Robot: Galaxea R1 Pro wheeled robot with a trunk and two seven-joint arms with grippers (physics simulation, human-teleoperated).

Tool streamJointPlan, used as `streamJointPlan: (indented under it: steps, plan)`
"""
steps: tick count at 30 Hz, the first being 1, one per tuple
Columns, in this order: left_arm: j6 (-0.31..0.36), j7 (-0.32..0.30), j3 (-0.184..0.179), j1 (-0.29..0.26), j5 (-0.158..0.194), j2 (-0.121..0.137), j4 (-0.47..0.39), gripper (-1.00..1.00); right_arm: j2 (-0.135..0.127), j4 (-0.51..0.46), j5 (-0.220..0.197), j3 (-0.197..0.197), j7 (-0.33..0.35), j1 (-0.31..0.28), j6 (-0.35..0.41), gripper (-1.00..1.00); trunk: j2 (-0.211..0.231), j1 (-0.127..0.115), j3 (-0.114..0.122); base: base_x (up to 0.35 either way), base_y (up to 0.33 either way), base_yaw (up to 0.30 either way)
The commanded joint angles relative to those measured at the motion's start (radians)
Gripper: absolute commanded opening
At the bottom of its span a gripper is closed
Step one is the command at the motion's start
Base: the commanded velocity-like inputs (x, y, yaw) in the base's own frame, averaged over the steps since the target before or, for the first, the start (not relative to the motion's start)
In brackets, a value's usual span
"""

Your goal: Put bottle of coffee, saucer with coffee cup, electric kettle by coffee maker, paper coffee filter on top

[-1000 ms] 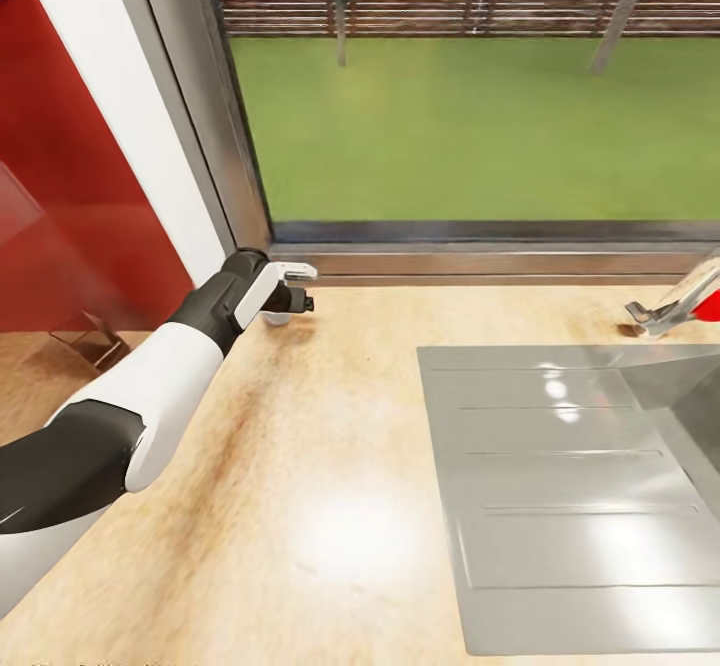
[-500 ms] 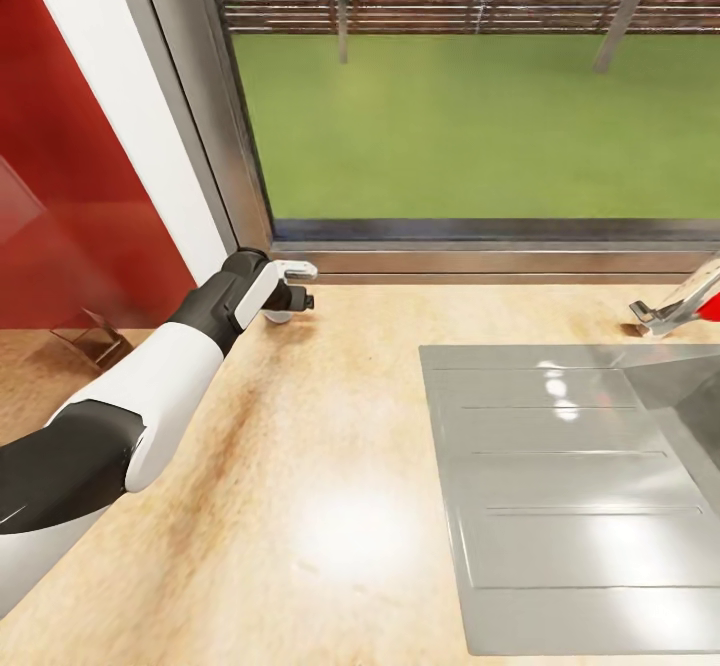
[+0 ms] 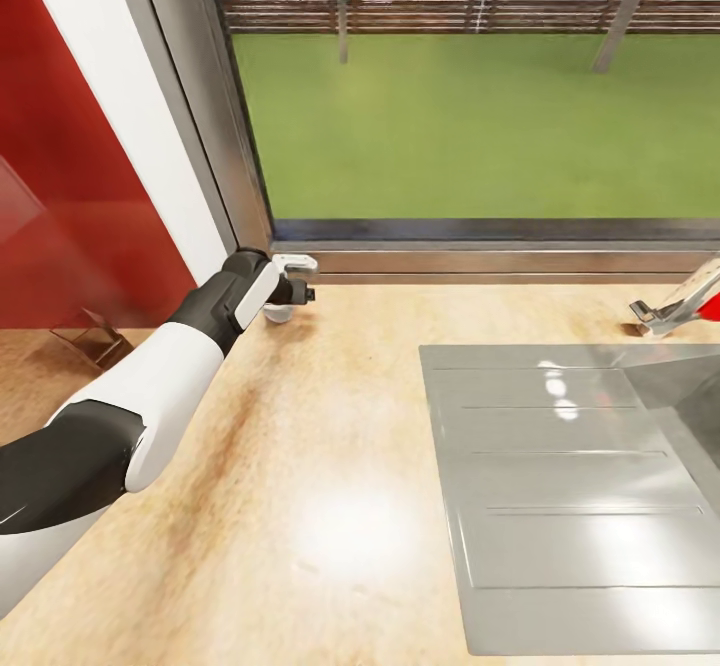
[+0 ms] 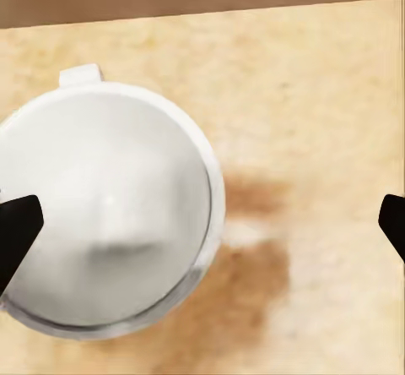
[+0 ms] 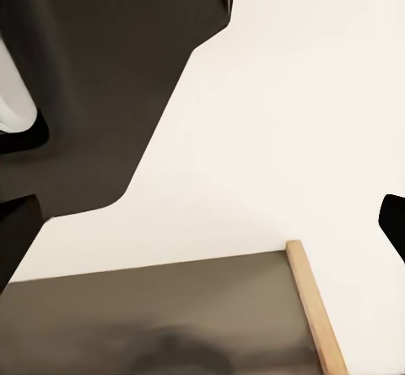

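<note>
A small white coffee cup [image 4: 105, 210] stands near the back left corner of the light wood kitchen countertop [image 3: 330, 466], close to the window sill. In the head view the coffee cup [image 3: 278, 314] peeks out under my left gripper [image 3: 287, 296], which points down over it. The left gripper [image 4: 202, 227] is open, its dark fingertips [image 4: 15, 227] set wide; one fingertip overlaps the cup's rim and the other is well clear over bare wood. My right gripper [image 5: 202, 223] is open too, held close to my own dark and white body.
A steel sink with a ribbed drainboard [image 3: 560, 466] takes up the right of the countertop. A tap [image 3: 660, 314] with a red part [image 3: 712, 301] stands at its back right. A large window [image 3: 480, 96] runs behind; a red wall panel [image 3: 70, 196] is at the left.
The left wrist has shifted slightly over the cup, which now shows a bit more under the gripper. The head view has drifted a little.
</note>
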Motion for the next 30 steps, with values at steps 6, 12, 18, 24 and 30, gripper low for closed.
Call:
streamJointPlan:
  steps: [6,12,18,24,30]
  plan:
    - [-0.022,0.009,-0.005,-0.001,0.012,-0.001,-0.001,1.00,0.000,0.001,-0.005,-0.004,-0.001,0.000,-0.004,1.00,-0.002,0.000,-0.008,0.000,0.000,0.000]
    - [-0.023,0.009,-0.004,-0.001,0.013,-0.005,-0.001,1.00,0.000,0.001,-0.005,-0.004,-0.001,0.000,-0.004,1.00,-0.002,0.000,-0.009,0.000,0.000,0.000]
    - [-0.021,0.009,-0.004,-0.001,0.014,-0.008,-0.001,1.00,0.000,0.001,-0.005,-0.004,-0.001,0.000,-0.004,1.00,-0.002,0.000,-0.012,0.000,0.000,-0.048]
    - [-0.023,0.009,-0.004,0.000,0.015,-0.006,0.003,1.00,0.000,0.001,-0.005,-0.004,0.000,0.000,-0.004,1.00,-0.002,0.000,-0.012,0.000,0.000,-0.009]
    - [-0.026,0.009,-0.004,0.005,0.013,-0.002,0.004,1.00,0.000,0.001,-0.005,-0.004,-0.001,0.000,-0.004,1.00,-0.002,0.000,-0.018,0.000,0.000,0.000]
